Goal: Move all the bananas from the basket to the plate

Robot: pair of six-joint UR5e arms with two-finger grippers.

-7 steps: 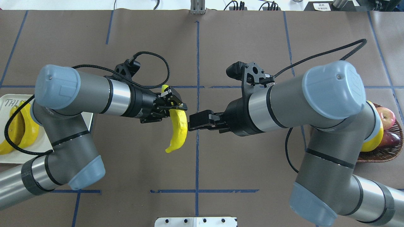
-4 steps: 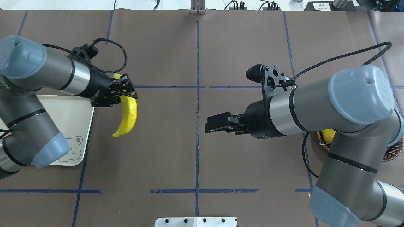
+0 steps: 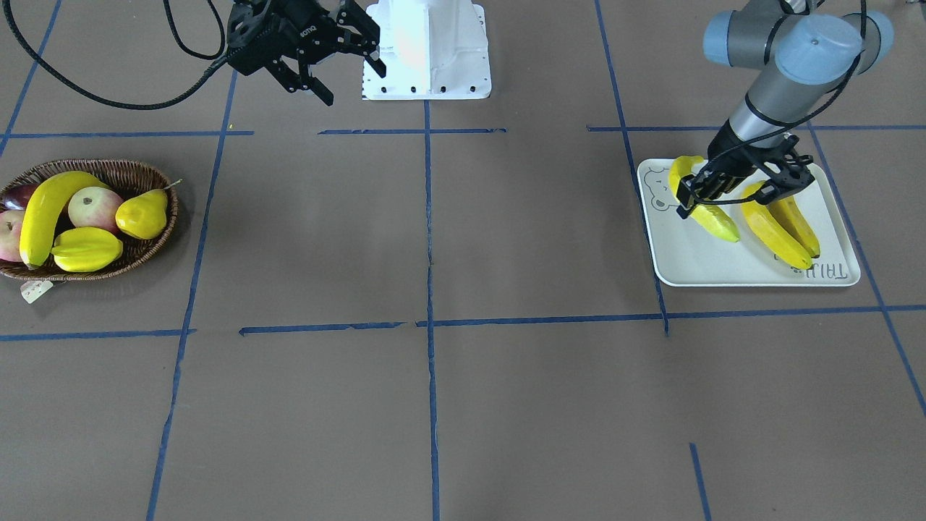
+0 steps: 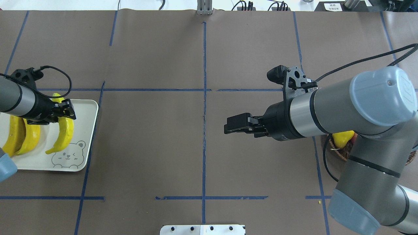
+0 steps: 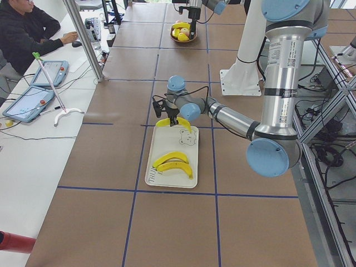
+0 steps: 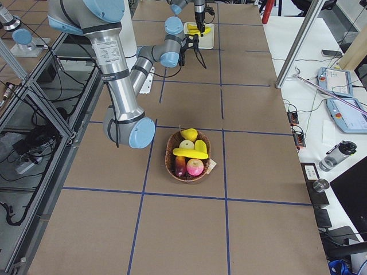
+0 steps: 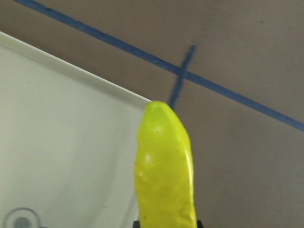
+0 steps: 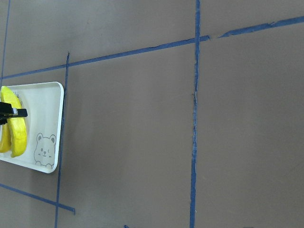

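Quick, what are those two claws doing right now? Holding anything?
Left gripper: closed, holding a banana.
Right gripper: open, holding nothing.

One greenish-yellow banana is clamped near its middle in the left claw and held roughly level over the cream plate. Two more bananas lie side by side on the plate, just beside the claw. A fourth banana rests in the wicker basket, far from the claw.
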